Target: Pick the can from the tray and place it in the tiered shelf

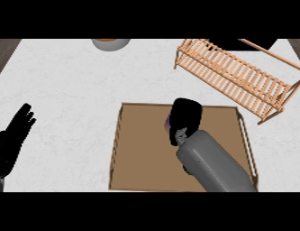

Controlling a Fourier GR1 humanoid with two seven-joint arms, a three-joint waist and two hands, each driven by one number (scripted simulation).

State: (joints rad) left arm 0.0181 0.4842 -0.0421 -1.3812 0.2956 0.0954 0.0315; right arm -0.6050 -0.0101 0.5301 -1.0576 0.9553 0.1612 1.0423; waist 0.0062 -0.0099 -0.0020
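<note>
A brown tray (132,149) lies on the white counter, just in front of centre. My right hand (187,118) is over the tray's far half, its grey forearm coming in from the lower right. A sliver of the purple can (168,122) shows at the hand's left edge; the hand covers the rest of it. The hand is on or right against the can, and the grip itself is hidden. The wooden tiered shelf (245,76) stands at the back right, slanting away from the tray. My left hand (11,135) rests open at the left edge, fingers up.
At the counter's far edge, left of the shelf, stands a light bowl (110,43). Dark wood floor shows past the counter's left and right sides. Bare white counter lies between the tray and the shelf.
</note>
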